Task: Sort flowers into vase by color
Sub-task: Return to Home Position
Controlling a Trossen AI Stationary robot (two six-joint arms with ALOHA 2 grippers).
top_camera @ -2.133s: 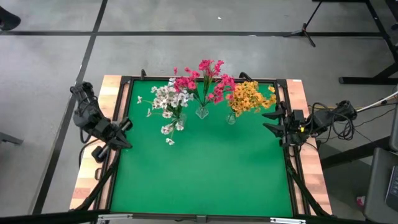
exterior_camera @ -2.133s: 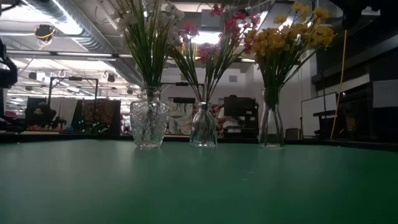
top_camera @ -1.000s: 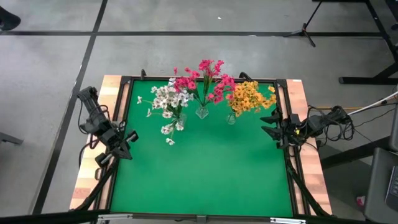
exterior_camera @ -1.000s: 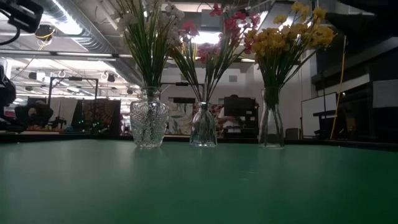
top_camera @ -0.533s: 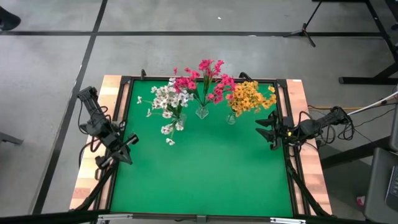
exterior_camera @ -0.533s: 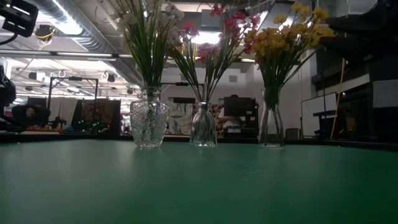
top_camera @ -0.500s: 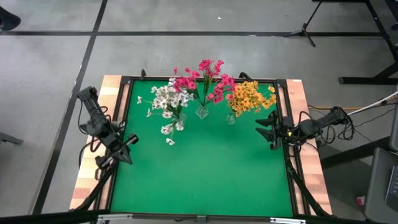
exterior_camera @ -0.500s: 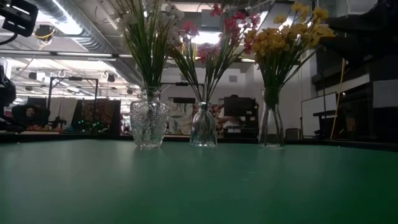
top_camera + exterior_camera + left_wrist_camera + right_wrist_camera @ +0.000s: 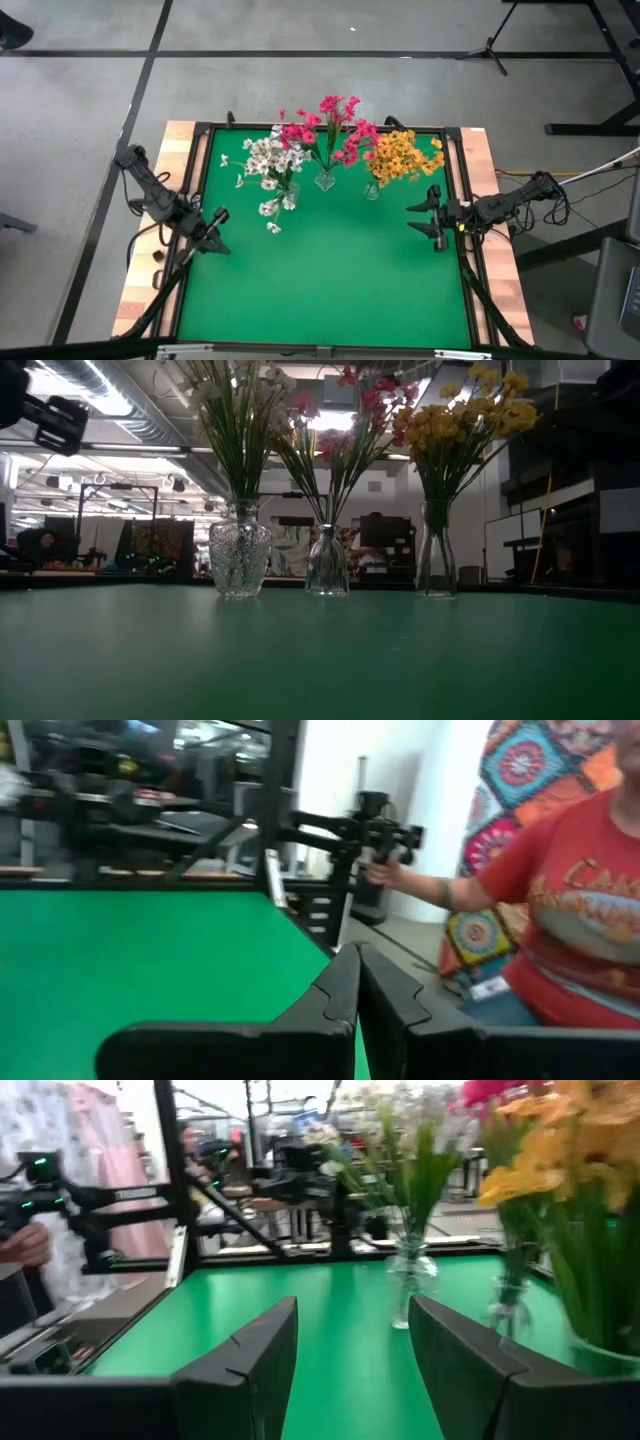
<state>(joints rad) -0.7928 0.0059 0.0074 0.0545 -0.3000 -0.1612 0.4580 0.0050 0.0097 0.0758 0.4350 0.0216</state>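
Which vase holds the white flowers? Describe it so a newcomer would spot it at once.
On the green table, a row of three vases stands near the far edge. The leftmost vase in the low view holds the white flowers. It alone is round-bellied with textured cut glass; the pink-flower vase and yellow-flower vase are slimmer.

Green mat (image 9: 330,275) on wood-edged table (image 9: 132,300). Grey floor (image 9: 80,100), dark tape lines. Tripod (image 9: 492,48) beyond far edge. Person, red shirt (image 9: 575,920), near table; crochet cloth (image 9: 520,770) behind.
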